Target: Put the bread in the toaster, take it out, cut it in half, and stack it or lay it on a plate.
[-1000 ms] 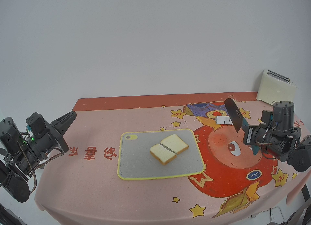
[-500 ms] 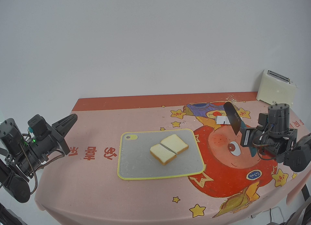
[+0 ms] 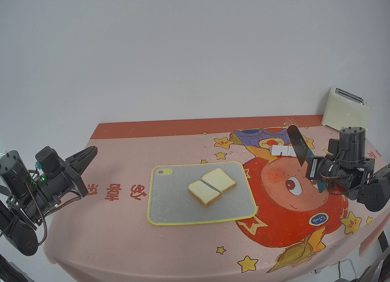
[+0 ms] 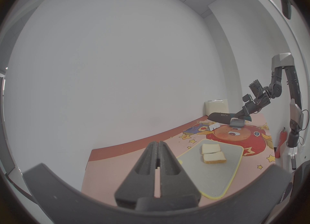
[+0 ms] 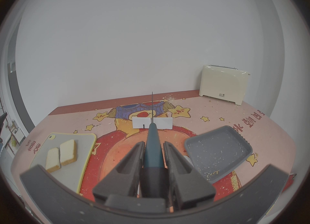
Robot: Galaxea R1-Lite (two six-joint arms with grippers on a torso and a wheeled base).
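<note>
Table (image 3: 122, 222) with the board (image 3: 170, 205) mid-frame in the head view, toaster (image 3: 346, 114) at the upper right, and a grey tray (image 5: 193, 139) near it. The bread (image 3: 204, 192) sits on the board, already in two halves side by side, so the cutting looks done. The right gripper (image 5: 152, 148), at the right edge, is clamped on the knife (image 3: 297, 146), blade pointing at the white stand (image 5: 142, 123). The left gripper (image 4: 158, 147), at the left edge, is pinched shut with nothing in it. My guess for next: park the knife, then carry the halves to the tray.

The desk (image 3: 118, 230) wears a pink cloth printed with yellow stars, red characters and a large red cartoon figure, with a red band along its far edge. A small white slotted block (image 3: 279, 150) stands on the figure. Pale crumbs (image 5: 168, 98) lie near the band.
</note>
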